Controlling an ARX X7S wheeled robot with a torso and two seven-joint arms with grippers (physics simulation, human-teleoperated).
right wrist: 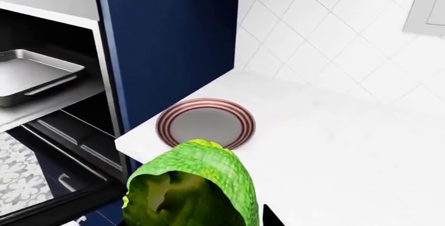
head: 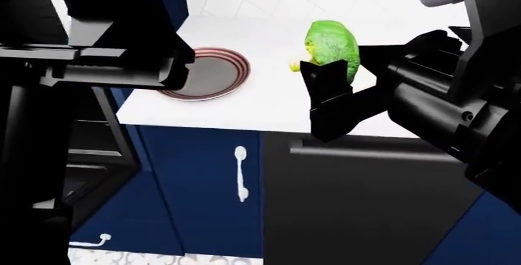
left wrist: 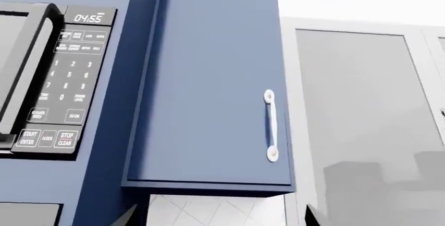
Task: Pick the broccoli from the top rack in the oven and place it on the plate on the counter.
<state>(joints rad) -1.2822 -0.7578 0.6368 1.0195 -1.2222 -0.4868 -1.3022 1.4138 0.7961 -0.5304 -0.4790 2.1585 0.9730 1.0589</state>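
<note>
Right gripper (head: 330, 88) nearest, jaws closed on broccoli (head: 332, 45), floret held above counter (head: 269, 106), clear of surface. Left gripper (head: 122, 63) raised at view's left; jaw state cannot be told. Plate (head: 207, 73) farther back on counter, near corner beside oven (right wrist: 49, 80), bare, apart from broccoli. Oven door open; baking tray (right wrist: 31, 77) sits on rack (right wrist: 41, 109) inside. Left wrist view: microwave panel (left wrist: 66, 80), blue cabinet door (left wrist: 208, 80).
</note>
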